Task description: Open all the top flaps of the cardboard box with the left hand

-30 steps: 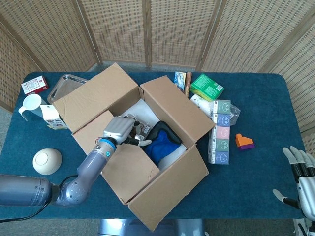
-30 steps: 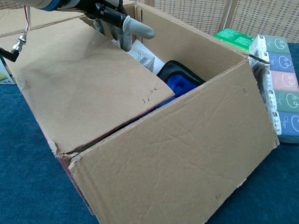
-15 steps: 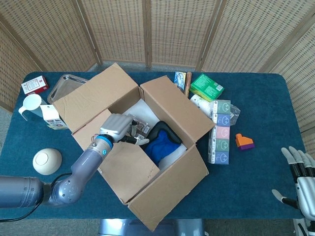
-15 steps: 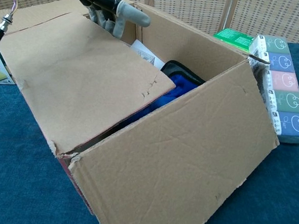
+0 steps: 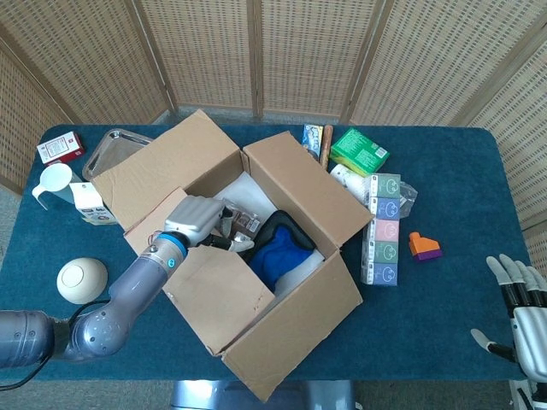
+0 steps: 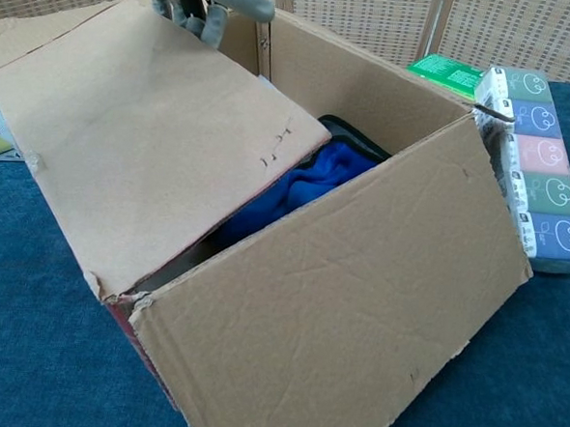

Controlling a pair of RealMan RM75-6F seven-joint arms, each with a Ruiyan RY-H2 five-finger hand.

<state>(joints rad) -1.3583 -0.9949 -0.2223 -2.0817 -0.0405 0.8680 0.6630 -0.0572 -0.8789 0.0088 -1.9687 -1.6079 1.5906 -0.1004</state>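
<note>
Our left arm reaches in from the lower left, bent at the elbow, forearm rising toward the middle. Our left hand [image 5: 195,220] sits knuckles-up with its fingers [image 6: 212,17] curled downward; whether they hold anything we cannot tell. Our right hand [image 5: 521,320] waits at the lower right edge, fingers apart and upright, holding nothing.

A blue-covered worktop [image 5: 444,333] carries the cardboard box [image 5: 291,333] near its middle. Left of the box lie a metal tray [image 5: 109,145], a red packet [image 5: 60,150], a white scoop [image 5: 53,181], a small carton [image 5: 88,203] and a cream bowl [image 5: 82,280]. Right of the box lie a green box [image 5: 359,151], a row of pastel packs [image 5: 383,229] and an orange and purple block [image 5: 423,247].
</note>
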